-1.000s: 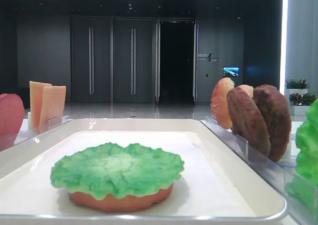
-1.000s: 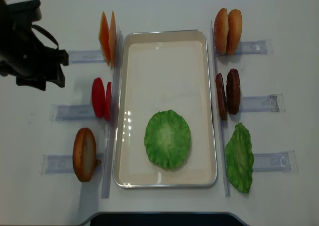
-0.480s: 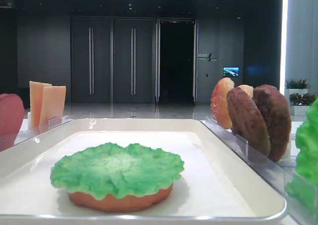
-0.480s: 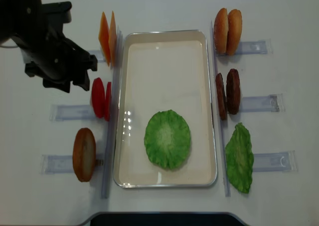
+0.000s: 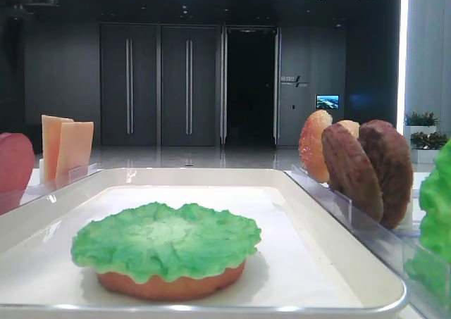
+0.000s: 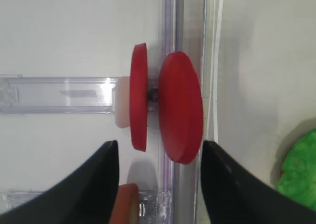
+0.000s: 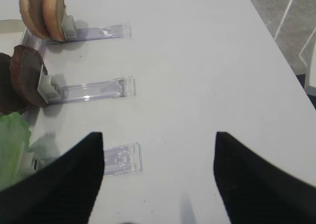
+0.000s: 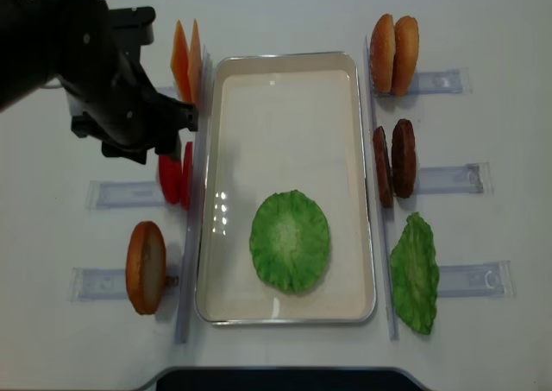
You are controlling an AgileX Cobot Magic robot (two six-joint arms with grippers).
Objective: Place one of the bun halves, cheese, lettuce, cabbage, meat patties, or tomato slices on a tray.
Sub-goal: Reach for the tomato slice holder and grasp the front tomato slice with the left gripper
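On a white desk before dark doors, the left hand hangs with its fingers spread wide and empty, just above the tomato slices standing on edge in a clear rack left of the tray. The right hand, also spread and empty, hovers right of the tray. On the tray, lettuce covers a bun half.

Left arm — bulky matte-black housing, boxy segments; both pincers' fingers black, wedge-shaped, finely ribbed.
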